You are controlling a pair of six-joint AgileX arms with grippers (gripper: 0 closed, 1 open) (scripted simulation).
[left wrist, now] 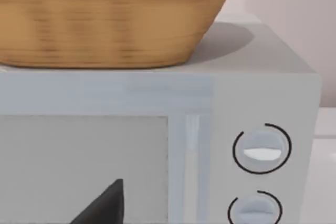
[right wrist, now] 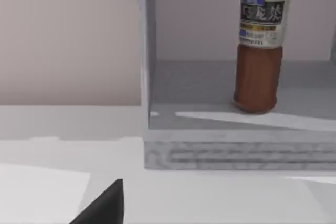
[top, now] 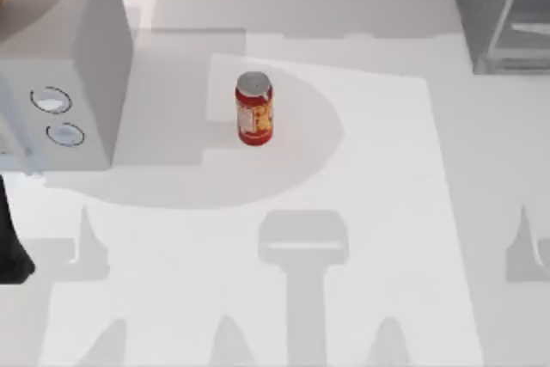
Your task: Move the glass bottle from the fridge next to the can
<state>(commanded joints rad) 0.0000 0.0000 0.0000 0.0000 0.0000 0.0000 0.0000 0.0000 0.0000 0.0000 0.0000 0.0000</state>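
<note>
Glass bottle (right wrist: 261, 45) upright inside fridge (top: 503, 15) at tabletop (top: 387, 212) 2 o'clock; can (top: 254, 108) near centre, 12 o'clock. Jaws' state: cannot tell.

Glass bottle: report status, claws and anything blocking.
Glass bottle upright inside fridge, untouched. Can upright mid-table. Right claw faces the fridge, left claw faces the white dial box. Nothing between claw and bottle.

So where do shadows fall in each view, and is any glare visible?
Top view: a large rounded shadow surrounds the can, and arm-shaped shadows lie on the table. Left wrist view: the basket casts shade on the white box. Right wrist view: a bright streak crosses the fridge floor beside the glass bottle; no glare.
</note>
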